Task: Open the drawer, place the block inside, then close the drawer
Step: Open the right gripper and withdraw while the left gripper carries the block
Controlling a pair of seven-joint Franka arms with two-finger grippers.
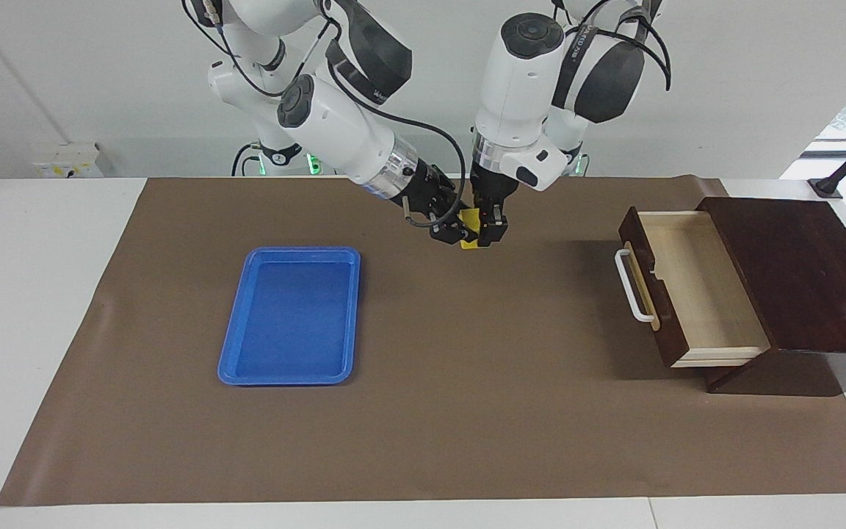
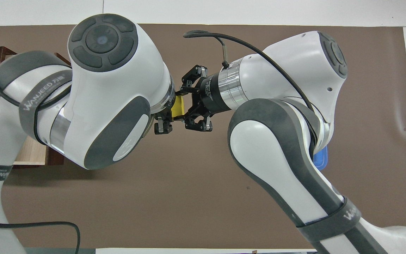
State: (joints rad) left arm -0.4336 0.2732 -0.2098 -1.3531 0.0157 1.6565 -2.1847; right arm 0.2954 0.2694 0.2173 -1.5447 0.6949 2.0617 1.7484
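Above a brown mat (image 1: 423,411) on a white table, the small yellow cube block (image 1: 471,220) hangs pinched from both sides: right gripper (image 1: 458,229) clamped on it, left gripper (image 1: 487,226) clamped from above. The open dark wooden drawer (image 1: 695,290) stands toward the left arm's end, a flat blue plastic tray (image 1: 291,316) toward the right arm's.

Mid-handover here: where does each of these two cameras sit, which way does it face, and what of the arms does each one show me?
Facing view: high across the table, looking at the robots; both arms hang from the top, right gripper and left gripper meeting on the block, with the tray and open drawer below.
Overhead view: above the robots' own end, looking steeply down; both arms rise from the bottom and fill most of it.
Shared: the block, both grippers, drawer, tray, brown mat.
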